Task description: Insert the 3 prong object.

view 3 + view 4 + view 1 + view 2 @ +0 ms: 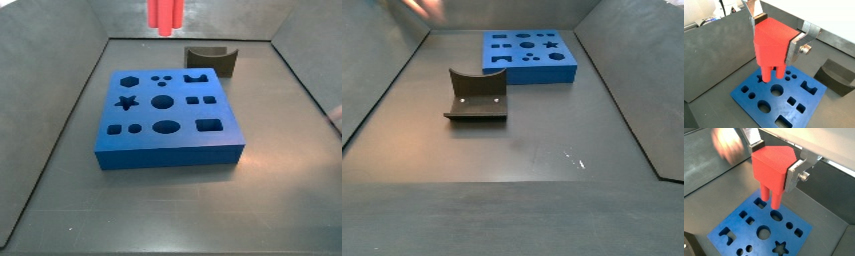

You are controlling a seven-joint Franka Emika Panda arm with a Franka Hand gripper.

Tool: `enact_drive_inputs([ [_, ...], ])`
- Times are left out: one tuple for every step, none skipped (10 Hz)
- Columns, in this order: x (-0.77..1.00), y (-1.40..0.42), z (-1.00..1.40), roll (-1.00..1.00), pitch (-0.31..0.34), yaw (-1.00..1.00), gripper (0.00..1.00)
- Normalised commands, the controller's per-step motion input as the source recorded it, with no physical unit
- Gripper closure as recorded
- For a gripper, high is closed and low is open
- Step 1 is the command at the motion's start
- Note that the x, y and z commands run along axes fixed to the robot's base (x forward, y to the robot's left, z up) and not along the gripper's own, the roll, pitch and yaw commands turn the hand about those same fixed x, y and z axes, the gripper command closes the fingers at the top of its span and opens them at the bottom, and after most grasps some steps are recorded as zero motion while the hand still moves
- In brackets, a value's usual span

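Note:
My gripper (777,34) is shut on the red 3 prong object (774,46), with one silver finger (757,15) on each side of its body. The same grip shows in the other wrist view, gripper (776,160) on the red object (771,170). The prongs (771,198) point down and hang above the blue block (757,230), apart from it. The block (784,97) has several shaped holes, including a cluster of small round ones (788,75) beside the prongs. In a side view only the prongs (167,15) show, above the block's (167,150) far end.
The dark fixture (210,58) stands on the floor just beyond the block; it also shows in the wrist view (839,75) and in a side view (476,95). Grey walls enclose the floor. The block (529,55) sits near the far wall.

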Motion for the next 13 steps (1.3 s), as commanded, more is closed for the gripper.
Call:
enact_drive_inputs([
  [0.11,0.50,-0.43,0.10,0.000,0.00,1.00],
  [-0.08,1.00,-0.75,0.00,-0.154,0.05,1.00],
  [-0.11,1.00,-0.82,0.00,-0.169,0.07,1.00],
  [-0.13,1.00,-0.84,0.00,-0.161,0.10,1.00],
  [-0.09,0.92,-0.76,-0.06,-0.190,0.15,1.00],
  [-0.02,0.84,-0.63,-0.14,-0.217,0.17,1.00],
  [0.03,0.62,-0.70,-0.16,-0.154,0.09,1.00],
  [0.00,0.48,-0.73,-0.12,-0.179,0.04,1.00],
  [0.00,0.29,-0.75,-0.09,-0.216,0.05,1.00],
  [0.12,0.00,-0.53,-0.01,-0.091,0.12,1.00],
  [0.00,0.00,-0.43,0.00,-0.101,0.11,1.00],
  [0.00,-0.01,-0.34,-0.01,-0.121,0.10,1.00],
  [-0.02,0.00,-0.29,0.00,-0.083,0.07,1.00],
])
